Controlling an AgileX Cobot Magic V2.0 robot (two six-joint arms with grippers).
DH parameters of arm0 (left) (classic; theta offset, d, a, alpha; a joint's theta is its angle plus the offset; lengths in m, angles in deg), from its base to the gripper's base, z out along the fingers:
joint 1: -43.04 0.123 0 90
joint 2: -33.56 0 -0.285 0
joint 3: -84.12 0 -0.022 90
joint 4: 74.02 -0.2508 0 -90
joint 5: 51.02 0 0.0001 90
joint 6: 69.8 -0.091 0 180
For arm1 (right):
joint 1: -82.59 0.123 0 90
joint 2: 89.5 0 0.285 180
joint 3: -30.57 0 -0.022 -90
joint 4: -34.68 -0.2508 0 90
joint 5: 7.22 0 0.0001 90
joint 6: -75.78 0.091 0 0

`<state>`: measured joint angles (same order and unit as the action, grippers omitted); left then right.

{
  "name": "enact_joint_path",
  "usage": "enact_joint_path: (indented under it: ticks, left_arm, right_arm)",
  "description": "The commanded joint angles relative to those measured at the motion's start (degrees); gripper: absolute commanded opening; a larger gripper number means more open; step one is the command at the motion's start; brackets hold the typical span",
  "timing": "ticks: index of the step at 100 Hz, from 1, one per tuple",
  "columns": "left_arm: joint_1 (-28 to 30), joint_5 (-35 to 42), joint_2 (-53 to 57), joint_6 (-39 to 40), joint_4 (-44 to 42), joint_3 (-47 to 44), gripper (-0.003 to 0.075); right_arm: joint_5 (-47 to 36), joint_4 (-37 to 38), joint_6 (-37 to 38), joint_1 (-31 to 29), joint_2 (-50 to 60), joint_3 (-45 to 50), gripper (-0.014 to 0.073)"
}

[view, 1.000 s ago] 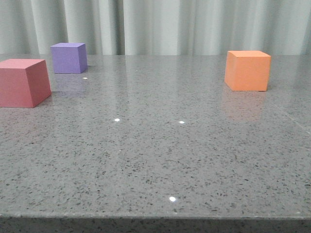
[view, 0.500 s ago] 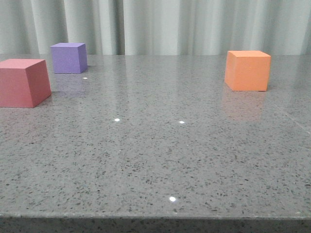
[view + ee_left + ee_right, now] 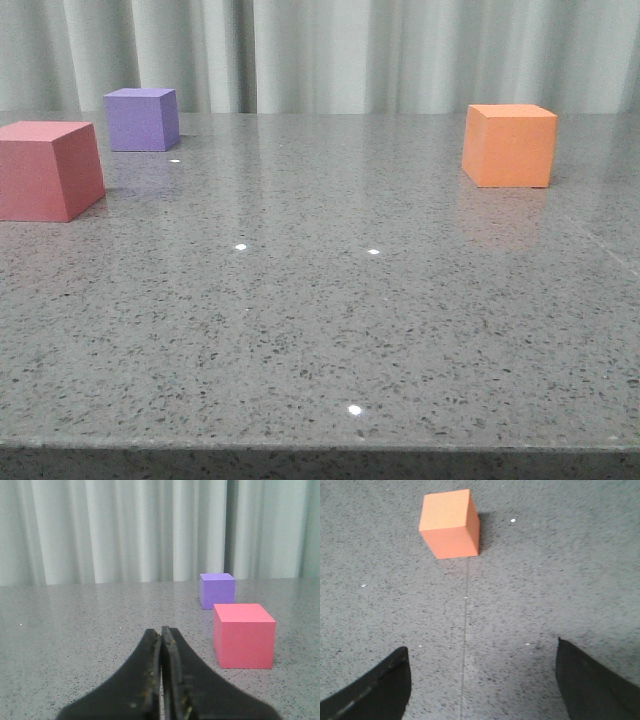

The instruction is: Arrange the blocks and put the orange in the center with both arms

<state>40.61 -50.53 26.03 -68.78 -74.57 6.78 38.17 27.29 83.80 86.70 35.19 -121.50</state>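
We see three cubes on a grey speckled tabletop (image 3: 330, 330) before a pale curtain (image 3: 330, 50). Taking the orange cube (image 3: 509, 145) as our landmark, the purple cube (image 3: 142, 119) sits well apart to its left and slightly farther back, and the red-pink cube (image 3: 48, 170) rests near the purple one, closer to us. Our left end effector (image 3: 161, 635) is clenched with its tips together, gripping nothing; our right end effector (image 3: 482, 677) is spread wide, short of the orange cube.
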Motion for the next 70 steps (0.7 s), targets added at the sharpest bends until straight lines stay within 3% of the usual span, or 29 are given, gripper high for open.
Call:
enact_joint_path:
  ticks: [1, 27, 70]
  left_arm:
    - [-0.4, 4.7, 2.1, -0.1, 0.0, -2.5, -0.0020]
    - [-0.4, 4.7, 2.1, -0.1, 0.0, -2.5, -0.0020]
    - [-0.4, 4.7, 2.1, -0.1, 0.0, -2.5, -0.0020]
  right_arm:
    - [-4.9, -2.1, -0.8, 0.8, -3.0, -2.9, 0.0591]
    - [-10.5, -0.6, -0.8, 7.0, -15.0, -10.1, 0.0591]
    - [-10.1, 4.6, -0.8, 7.3, -38.5, -29.1, 0.0591]
